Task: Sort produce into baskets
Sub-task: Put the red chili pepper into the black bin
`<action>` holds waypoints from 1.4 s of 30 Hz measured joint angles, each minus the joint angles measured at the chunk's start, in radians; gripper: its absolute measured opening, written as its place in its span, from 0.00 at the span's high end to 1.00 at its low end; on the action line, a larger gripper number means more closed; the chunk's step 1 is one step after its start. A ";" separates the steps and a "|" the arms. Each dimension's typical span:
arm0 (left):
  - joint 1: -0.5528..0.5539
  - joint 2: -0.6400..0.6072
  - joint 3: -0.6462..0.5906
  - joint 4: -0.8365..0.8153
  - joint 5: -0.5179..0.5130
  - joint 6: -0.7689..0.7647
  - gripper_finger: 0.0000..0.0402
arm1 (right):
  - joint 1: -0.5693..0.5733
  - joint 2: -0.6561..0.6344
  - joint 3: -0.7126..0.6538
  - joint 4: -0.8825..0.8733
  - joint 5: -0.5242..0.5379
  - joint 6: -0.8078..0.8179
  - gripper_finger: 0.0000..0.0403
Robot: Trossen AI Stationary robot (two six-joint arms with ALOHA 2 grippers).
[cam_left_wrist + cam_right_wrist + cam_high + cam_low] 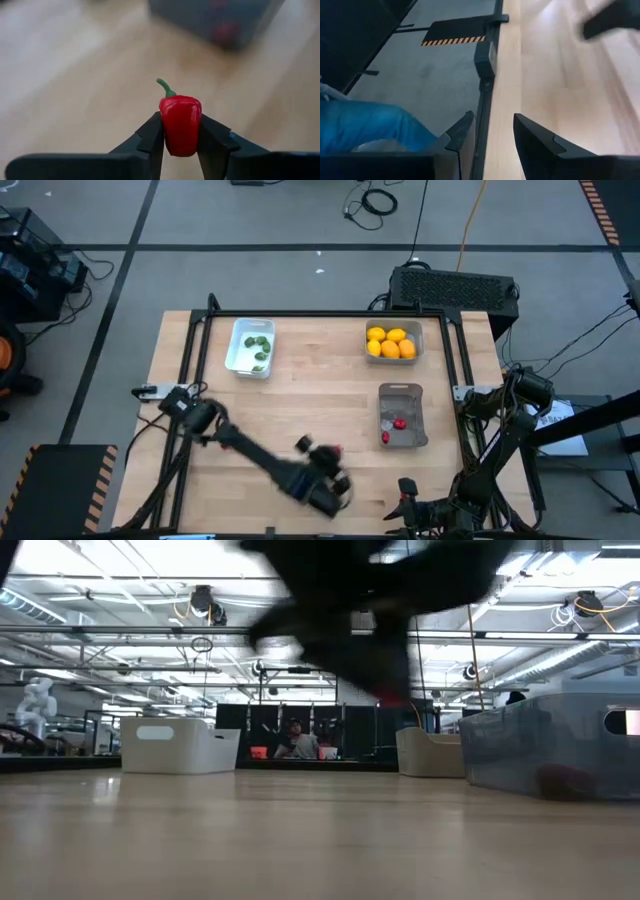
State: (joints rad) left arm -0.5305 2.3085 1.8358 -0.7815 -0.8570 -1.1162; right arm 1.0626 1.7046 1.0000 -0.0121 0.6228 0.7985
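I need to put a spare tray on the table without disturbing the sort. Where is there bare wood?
Bare wood lies between the white basket and the lemon basket, and on through the table's middle. Crowded: the near edge, where the left gripper holds a red pepper, and the grey basket beside the right gripper.

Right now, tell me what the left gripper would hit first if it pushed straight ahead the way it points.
Probably the dark grey basket. The left gripper, shut on a red pepper, faces it across bare table; depth is unclear.

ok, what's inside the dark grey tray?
Dark grey tray: two red pieces visible near its front end, rest of the floor bare. Left gripper holds a red pepper outside it.
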 joint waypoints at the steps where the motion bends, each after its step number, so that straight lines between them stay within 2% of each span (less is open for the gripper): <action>1: 0.032 0.000 0.011 0.066 0.000 0.101 0.75 | 0.000 0.000 0.000 -0.001 -0.008 0.001 0.69; 3: 0.100 -0.001 0.018 0.253 0.061 0.315 0.74 | 0.005 0.000 0.000 0.000 -0.026 0.010 0.69; 6: 0.203 -0.002 0.018 0.523 0.253 0.534 0.74 | 0.020 0.000 0.000 -0.001 -0.027 0.036 0.69; 9: 0.283 -0.002 0.018 0.719 0.381 0.610 0.74 | 0.049 0.000 0.000 -0.001 -0.027 0.058 0.69; 12: 0.329 -0.002 0.018 0.819 0.461 0.651 0.74 | 0.078 0.000 0.000 -0.004 -0.025 0.081 0.69; 15: 0.353 -0.002 0.018 0.829 0.523 0.678 0.74 | 0.098 0.000 0.000 -0.009 -0.024 0.093 0.69; 19: 0.359 0.002 0.018 0.786 0.523 0.709 0.74 | 0.105 0.000 0.000 -0.020 -0.022 0.093 0.69; 26: 0.351 0.024 0.018 0.819 0.526 0.787 0.72 | 0.098 0.000 0.000 -0.021 -0.018 0.075 0.69; 29: 0.354 0.027 0.018 0.823 0.561 0.787 0.66 | 0.097 0.000 0.000 -0.022 -0.013 0.076 0.69; 35: 0.354 0.019 0.020 0.823 0.560 0.794 0.50 | 0.098 0.000 0.000 -0.021 -0.012 0.077 0.69; 39: 0.353 -0.018 0.064 0.735 0.568 0.825 0.46 | 0.098 0.000 0.000 -0.019 -0.012 0.083 0.69; 42: 0.354 -0.069 0.112 0.523 0.568 0.827 0.45 | 0.098 0.000 0.000 -0.018 -0.013 0.103 0.69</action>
State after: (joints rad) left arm -0.1768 2.2391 1.9475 -0.2586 -0.2893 -0.2893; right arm 1.1607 1.7046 0.9997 -0.0304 0.6101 0.9013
